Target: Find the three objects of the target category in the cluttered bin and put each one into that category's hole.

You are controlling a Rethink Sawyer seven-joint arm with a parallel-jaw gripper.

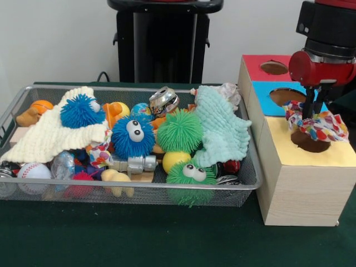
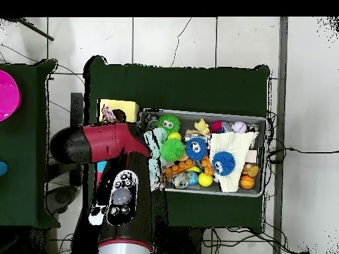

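Hovering my gripper (image 1: 308, 118), clenched on the polka-dot wrapper (image 1: 318, 124), directly over the yellow box's hole (image 1: 310, 141); I see the mesh bin (image 1: 249, 177) mid-table, beside it.

No text, label, brand, number or sign can be read anywhere.

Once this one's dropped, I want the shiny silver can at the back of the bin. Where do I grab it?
Probably its raised crumpled top, from straight above. The shiny can sits exposed on the pile in the mesh bin, with the green spiky ball and mint cloth crowding its sides. The tool holds the polka-dot wrapper over the yellow box's hole.
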